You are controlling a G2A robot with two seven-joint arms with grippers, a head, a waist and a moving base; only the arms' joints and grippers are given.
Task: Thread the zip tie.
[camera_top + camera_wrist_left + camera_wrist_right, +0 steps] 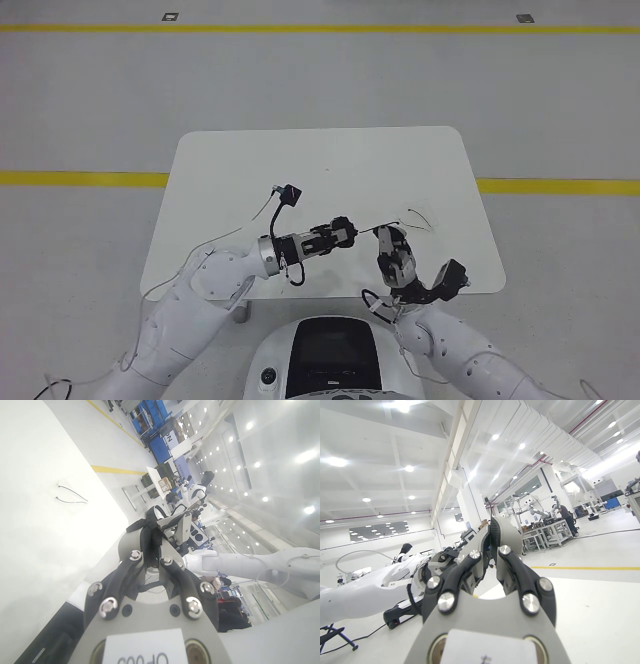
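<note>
A thin dark zip tie (368, 229) stretches in the air between my two grippers, well above the front part of the white table (320, 170). My left gripper (347, 232) (150, 536) is shut and the tie's one end runs from its tips. My right gripper (383, 236) (490, 536) points upward with its fingers pressed together, right at the tie's other part. The strap itself shows as a thin dark line past the fingertips in the right wrist view. The two grippers stand only a few centimetres apart.
Two spare zip ties (418, 217) (71, 496) lie on the table beyond the right gripper, near the right edge. A small black camera unit (291, 194) sticks out above the left forearm. The table's front edge runs under both wrists.
</note>
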